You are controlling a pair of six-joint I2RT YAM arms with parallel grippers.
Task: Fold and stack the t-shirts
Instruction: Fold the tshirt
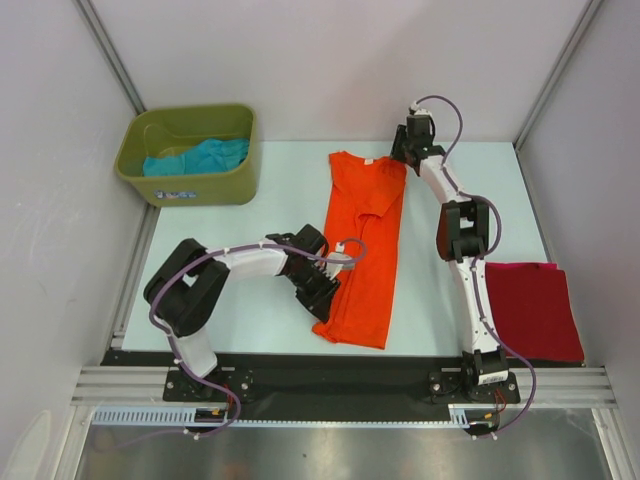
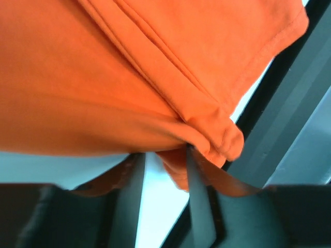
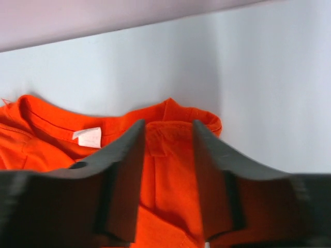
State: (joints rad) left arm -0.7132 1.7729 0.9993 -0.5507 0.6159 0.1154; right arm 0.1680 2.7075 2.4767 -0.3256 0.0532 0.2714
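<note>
Orange t-shirt (image 1: 362, 245), folded into a long strip, lies mid-worktop (image 1: 280, 180), collar toward 12 o'clock. Overhead, the left gripper (image 1: 345, 258) meets its 9 o'clock edge and the right gripper (image 1: 400, 160) its collar. Only the left wrist camera shows seamed cloth bunched over narrowly parted fingers (image 2: 199, 206), grip unclear. Only the right wrist camera shows fingers (image 3: 124, 170) apart, astride the shoulder beside the white label (image 3: 88, 137). Dark red t-shirt (image 1: 535, 310) lies folded at 4 o'clock.

Stretching down the middle of the table (image 1: 270, 200) as a narrow, lengthwise-folded orange t-shirt (image 1: 365, 240), white neck label (image 3: 88, 137) at the far end, one near hem corner bunching up. Lying flat and folded as a dark red t-shirt (image 1: 535, 310) near the right edge; sitting crumpled as a teal t-shirt (image 1: 200, 157) inside the olive-green bin (image 1: 135, 150).
</note>
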